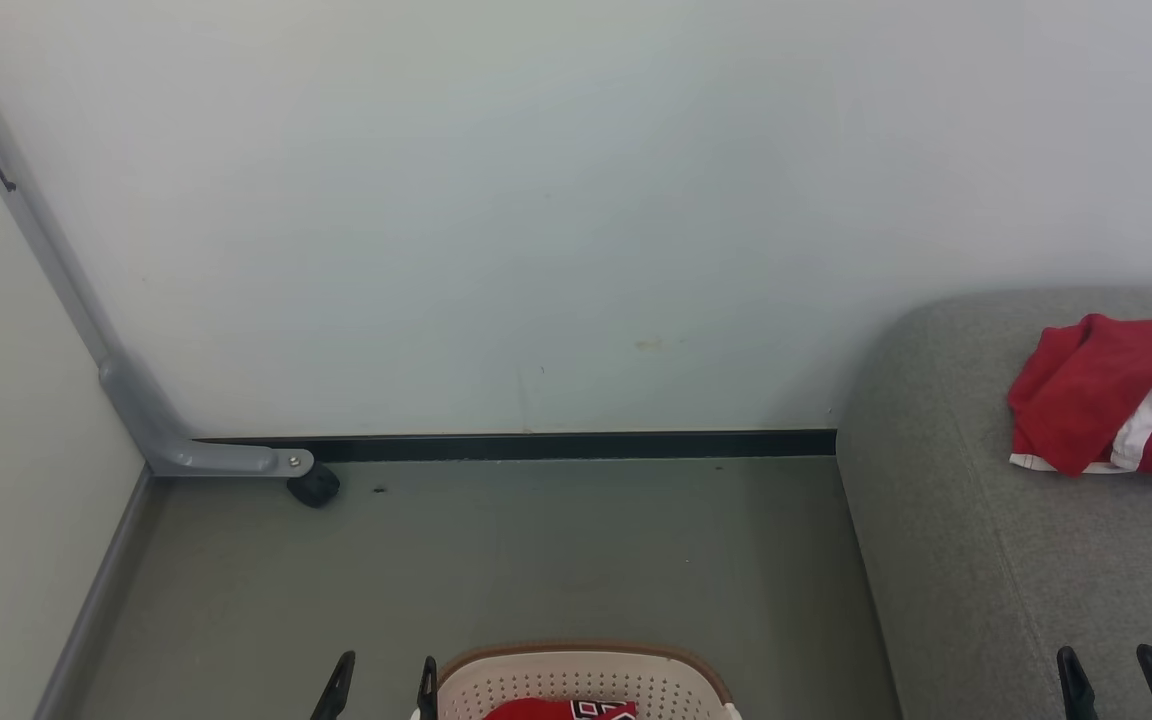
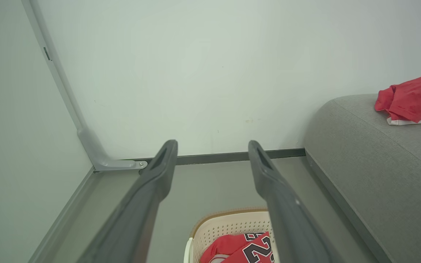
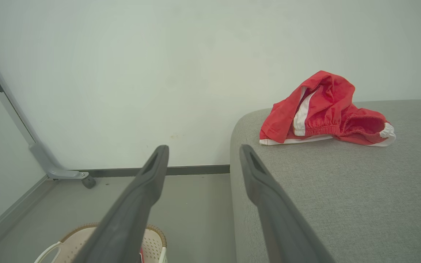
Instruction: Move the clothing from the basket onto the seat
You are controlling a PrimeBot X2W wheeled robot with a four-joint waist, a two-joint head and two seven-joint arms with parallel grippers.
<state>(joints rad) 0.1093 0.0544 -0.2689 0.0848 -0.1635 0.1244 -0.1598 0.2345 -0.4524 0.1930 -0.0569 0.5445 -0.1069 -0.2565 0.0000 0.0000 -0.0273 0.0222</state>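
The basket (image 1: 586,655) stands on the grey floor (image 1: 556,560), cut off by the head view's lower edge. Inside it lies a lettered red garment (image 2: 249,248), bunched, its black white-edged characters facing up. Right of the basket, apart from it, rises the seat (image 1: 966,570). On the seat, well to the right of the basket and farther back, lie the red shorts (image 3: 323,109), crumpled, with a white side panel and white hem showing.

The left gripper (image 1: 383,688) hangs just left of the basket's rim. Its jaws stand wide apart and hold nothing. The right gripper (image 1: 1116,682) is well to the right of the basket, over the front of the seat. Its jaws are likewise spread and empty.

Beyond the basket, a dark skirting strip (image 1: 576,445) runs along the foot of the pale wall. To the basket's far left, a grey frame leg (image 1: 196,450) ends in a black caster (image 1: 316,487).
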